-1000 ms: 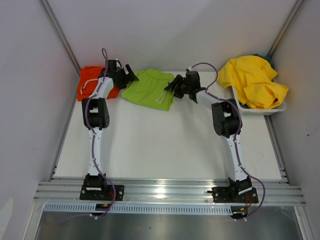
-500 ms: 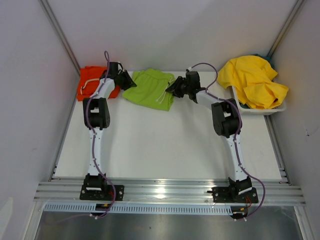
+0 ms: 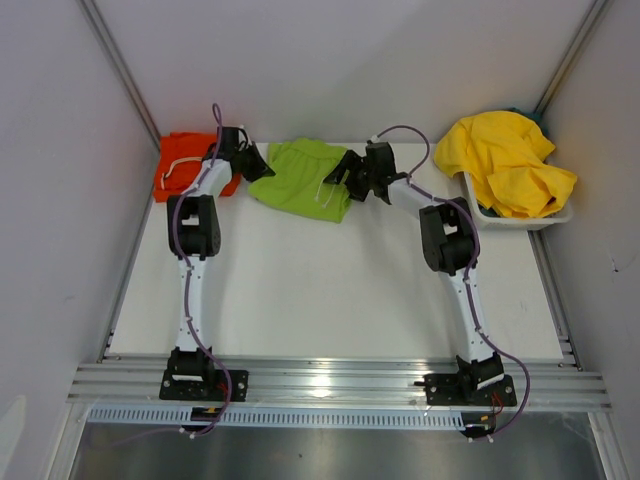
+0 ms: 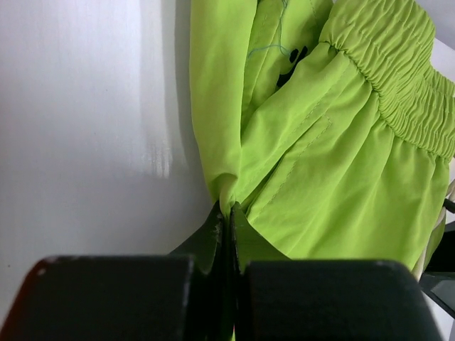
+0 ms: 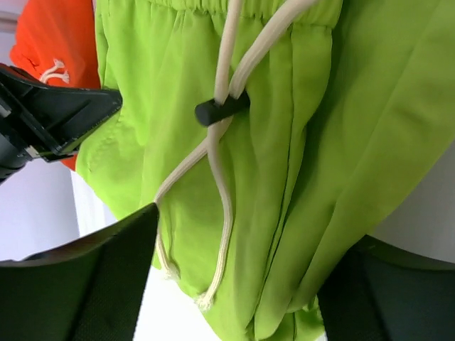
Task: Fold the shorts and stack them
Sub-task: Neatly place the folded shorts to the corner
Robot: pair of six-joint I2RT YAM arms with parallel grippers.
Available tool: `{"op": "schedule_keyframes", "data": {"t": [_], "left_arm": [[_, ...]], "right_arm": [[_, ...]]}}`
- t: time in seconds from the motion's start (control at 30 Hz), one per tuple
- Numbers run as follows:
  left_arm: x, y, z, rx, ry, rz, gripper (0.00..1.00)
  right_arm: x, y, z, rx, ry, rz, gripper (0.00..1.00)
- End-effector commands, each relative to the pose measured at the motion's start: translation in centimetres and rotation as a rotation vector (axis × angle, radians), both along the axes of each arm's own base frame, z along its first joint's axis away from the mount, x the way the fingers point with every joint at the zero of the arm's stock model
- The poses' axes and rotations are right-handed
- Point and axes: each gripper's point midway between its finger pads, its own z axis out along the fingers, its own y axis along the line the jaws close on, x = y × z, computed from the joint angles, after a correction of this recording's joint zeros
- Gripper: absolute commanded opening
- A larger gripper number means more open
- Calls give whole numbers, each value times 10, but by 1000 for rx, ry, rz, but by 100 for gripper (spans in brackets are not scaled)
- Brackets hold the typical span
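Lime green shorts [image 3: 300, 180] lie bunched at the far edge of the tabletop [image 3: 320, 290], roughly mid-width, between the two grippers. Orange shorts [image 3: 183, 160] sit in the far left corner, just beside the lime pair. Yellow shorts [image 3: 505, 160] are heaped in a white tray [image 3: 520, 222] at the far right corner.

Left gripper [image 3: 258, 167]: at the left end of the lime pair. In the left wrist view its fingers are pressed together on a folded edge of the lime fabric, which is pinched between the tips [image 4: 227, 217]. Beyond the pinch the elastic waistband [image 4: 405, 85] runs along the right side, and a small dark logo [image 4: 291, 64] shows in a fold.

Right gripper [image 3: 333, 177]: at the right end of the lime pair, over the waistband side. In the right wrist view the fingers [image 5: 85, 284] stand wide apart, with lime fabric spread in the gap; whether either pad touches the cloth cannot be told. White drawstrings [image 5: 220, 177] hang loose across the fabric, passing through a dark toggle [image 5: 213, 111]; their ends lie near the lower hem. The left gripper and a corner of the orange pair appear at the left of that view.
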Motion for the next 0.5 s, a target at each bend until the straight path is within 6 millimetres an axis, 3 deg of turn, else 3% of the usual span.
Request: {"op": "schedule_keyframes", "data": {"t": [0.0, 0.07, 0.27, 0.47], "left_arm": [[-1, -6, 34, 12, -50, -1, 0], [-4, -4, 32, 20, -44, 8, 0], [-8, -2, 34, 35, -44, 13, 0], [-10, 1, 42, 48, -59, 22, 0]], "right_arm": [[-2, -9, 26, -39, -59, 0, 85], [-6, -14, 39, -49, -88, 8, 89], [-16, -41, 62, -57, -127, -24, 90], [-24, -69, 49, -52, -90, -61, 90]]}}
